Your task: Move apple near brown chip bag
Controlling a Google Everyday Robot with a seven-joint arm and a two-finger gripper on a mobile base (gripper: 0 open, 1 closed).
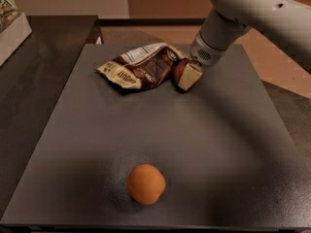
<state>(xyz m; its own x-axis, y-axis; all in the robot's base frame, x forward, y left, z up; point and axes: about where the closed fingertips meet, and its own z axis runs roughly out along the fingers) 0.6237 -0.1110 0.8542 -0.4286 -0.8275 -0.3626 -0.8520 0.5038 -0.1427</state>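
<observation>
The red apple (pixel 179 70) sits low over the grey table, right against the right end of the brown chip bag (pixel 141 67), which lies crumpled at the far middle of the table. My gripper (pixel 183 77) reaches down from the upper right and is opening to let go of the apple. Its pale near finger (pixel 190 76) covers the apple's right side, and the other finger is hidden behind the apple.
A matte orange fruit (pixel 146 183) lies near the front edge of the grey table (pixel 223 144). A dark counter (pixel 39 81) adjoins on the left, with a white box (pixel 12 30) at its far left. My arm (pixel 252 13) spans the upper right.
</observation>
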